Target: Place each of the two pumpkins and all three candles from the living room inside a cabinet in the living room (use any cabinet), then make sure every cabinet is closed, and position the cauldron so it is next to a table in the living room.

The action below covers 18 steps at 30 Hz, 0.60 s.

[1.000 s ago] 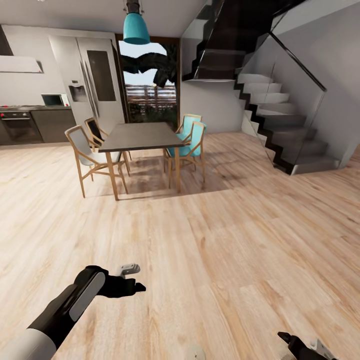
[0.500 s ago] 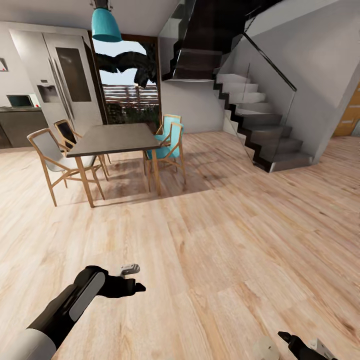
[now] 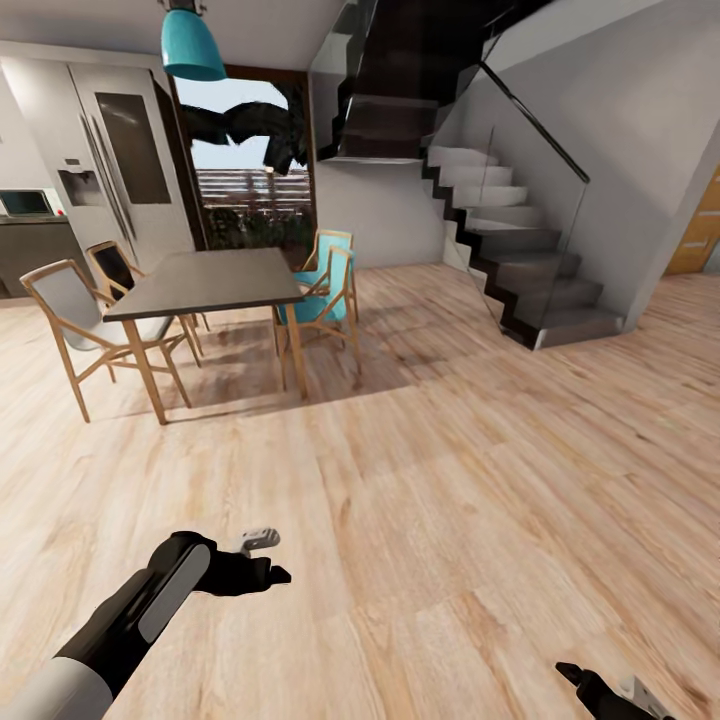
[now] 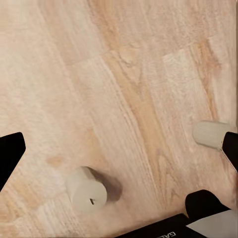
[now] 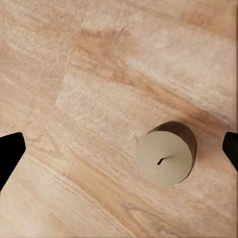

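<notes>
Two beige candles stand upright on the pale wooden floor (image 3: 450, 480) beneath the left arm, seen from its wrist camera. One candle (image 4: 87, 190) shows its flat top and short wick; the second candle (image 4: 210, 134) sits well apart from it, partly cut off behind a dark fingertip. The left tool (image 4: 119, 148) has its two black fingers spread wide, and it grips nothing. From the head camera, the left tool (image 3: 262, 555) hangs low over bare floorboards on a black and white arm.

A third candle (image 5: 166, 156) stands upright on the floor under the right arm, wick visible. The right tool (image 5: 119, 148) is also spread wide, with the candle nearer one finger and touching neither. In the head view, the right tool (image 3: 610, 695) peeks in at the bottom edge.

Farther off stands a dark dining table (image 3: 205, 282) with wooden chairs (image 3: 70, 315), two of them with teal seats. A teal lamp (image 3: 193, 45) hangs above it. To the right, a grey staircase (image 3: 520, 250) climbs behind glass.
</notes>
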Available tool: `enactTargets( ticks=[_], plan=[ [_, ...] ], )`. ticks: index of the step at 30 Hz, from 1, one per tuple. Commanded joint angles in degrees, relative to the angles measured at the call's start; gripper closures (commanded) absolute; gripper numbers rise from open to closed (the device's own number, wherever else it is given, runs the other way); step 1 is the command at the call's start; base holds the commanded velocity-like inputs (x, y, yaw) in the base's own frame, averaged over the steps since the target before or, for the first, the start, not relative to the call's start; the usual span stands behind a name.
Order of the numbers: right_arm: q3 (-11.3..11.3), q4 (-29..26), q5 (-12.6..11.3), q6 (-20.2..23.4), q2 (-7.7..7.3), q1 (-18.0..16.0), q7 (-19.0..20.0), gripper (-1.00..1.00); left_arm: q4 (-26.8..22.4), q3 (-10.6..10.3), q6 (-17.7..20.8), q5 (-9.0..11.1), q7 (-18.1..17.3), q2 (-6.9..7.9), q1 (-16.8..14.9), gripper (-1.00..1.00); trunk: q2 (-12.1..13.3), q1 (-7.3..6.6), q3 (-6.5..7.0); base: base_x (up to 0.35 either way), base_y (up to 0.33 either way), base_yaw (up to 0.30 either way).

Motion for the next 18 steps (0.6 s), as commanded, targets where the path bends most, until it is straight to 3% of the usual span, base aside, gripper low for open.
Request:
enactTargets(
  ticks=[1, 8, 18],
  plan=[
    [0.45, 0.17, -0.61, 0.20, 0.00, -0.09, 0.29, -1.00, -0.06, -0.11, 0.16, 0.01, 0.04, 0.05, -0.04, -1.00, -0.02, 0.01, -0.05, 0.204, -0.218, 0.000],
    [0.49, 0.12, -0.57, 0.20, 0.00, -0.09, 0.13, -1.00, 0.11, -0.10, 0.15, 0.07, -0.14, 0.05, -0.05, -1.00, -0.02, 0.01, -0.05, 0.137, -0.174, 0.000],
    [0.45, 0.03, -0.56, 0.37, 0.01, -0.09, 0.05, -1.00, 0.10, -0.05, 0.16, 0.08, -0.22, 0.05, -0.04, -1.00, -0.02, 0.01, -0.05, -0.064, -0.083, 0.000]
  ],
)
